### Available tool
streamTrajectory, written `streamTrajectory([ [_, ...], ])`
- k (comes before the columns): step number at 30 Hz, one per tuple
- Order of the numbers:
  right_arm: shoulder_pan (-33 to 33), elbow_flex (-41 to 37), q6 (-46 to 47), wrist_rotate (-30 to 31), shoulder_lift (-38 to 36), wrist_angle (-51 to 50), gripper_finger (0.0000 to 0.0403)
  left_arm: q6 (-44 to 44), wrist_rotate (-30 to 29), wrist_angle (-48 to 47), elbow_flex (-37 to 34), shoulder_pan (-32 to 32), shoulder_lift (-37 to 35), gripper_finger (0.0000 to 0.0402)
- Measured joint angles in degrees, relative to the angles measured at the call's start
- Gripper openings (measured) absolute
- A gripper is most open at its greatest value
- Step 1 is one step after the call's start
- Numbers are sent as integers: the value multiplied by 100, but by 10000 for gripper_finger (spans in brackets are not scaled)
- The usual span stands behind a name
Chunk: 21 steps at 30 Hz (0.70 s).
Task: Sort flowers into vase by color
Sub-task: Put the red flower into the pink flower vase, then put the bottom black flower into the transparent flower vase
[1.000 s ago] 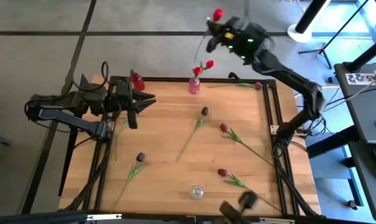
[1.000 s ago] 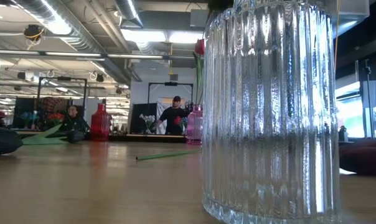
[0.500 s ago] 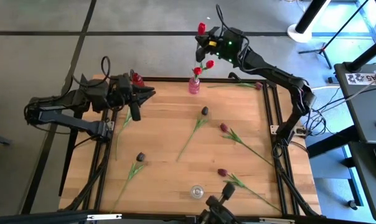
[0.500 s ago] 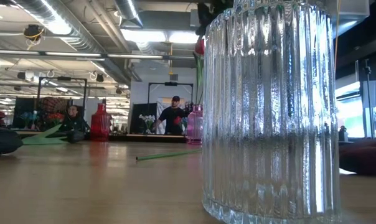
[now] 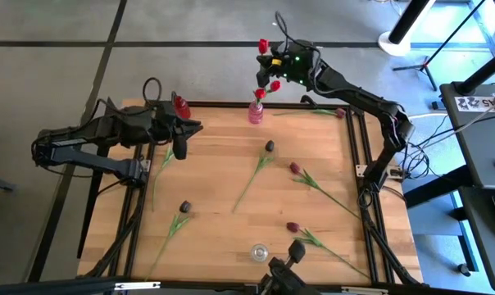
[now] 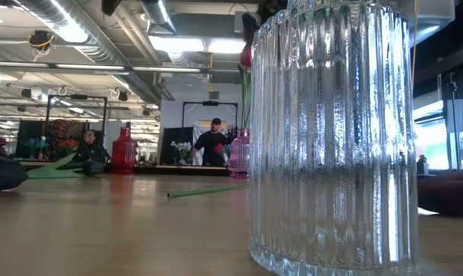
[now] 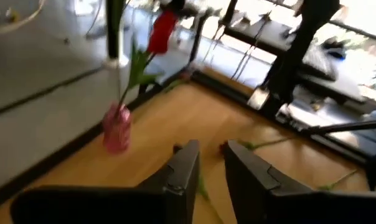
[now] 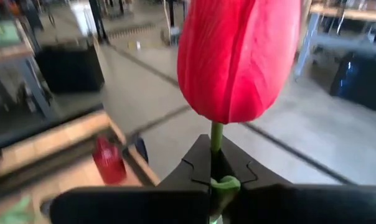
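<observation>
My right gripper [image 5: 271, 61] is raised beyond the table's far edge, above the pink vase [image 5: 256, 112], and shut on a bright red tulip whose head [image 5: 263, 45] stands above the fingers. Two red tulips [image 5: 274, 85] stand in that pink vase. My left gripper [image 5: 183, 138] is open and hovers by the red vase [image 5: 181, 106] at the far left. On the wood lie near-black tulips [image 5: 270, 146] [image 5: 185, 206] and maroon ones [image 5: 295, 168] [image 5: 292, 227] [image 5: 339, 112]. A clear ribbed vase [image 6: 331, 138] stands at the near edge. My right gripper pinches the red tulip's green stem [image 8: 216, 138] between its two fingers, just below the head [image 8: 238, 56]. The head stands upright above the fingers, lifted clear of the table. The stem below the fingers is hidden by the gripper.
The table has a black frame rim [image 5: 356, 164]. The clear vase [image 5: 259, 252] sits mid near edge and fills much of the low view. Bare wood lies between the scattered stems at the table's middle [image 5: 215, 164]. A person [image 6: 215, 142] stands in the room beyond.
My right gripper has carried the red tulip toward the table's left and downward, from slightly right of the pink vase to above it. The tulip stays shut in its fingers, head up. My left arm has only shifted slightly by the red vase.
</observation>
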Motion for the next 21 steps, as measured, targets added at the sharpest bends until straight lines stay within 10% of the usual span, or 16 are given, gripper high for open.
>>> streamTrajectory([
  [8, 4, 20, -278, -53, 47, -979, 72, -679, -241, -1164, 2, 0, 35, 72],
  [21, 308, 2199, -451, 97, 31, -3448, 261, -1409, 1524, -2134, 4, -1421, 147, 72],
])
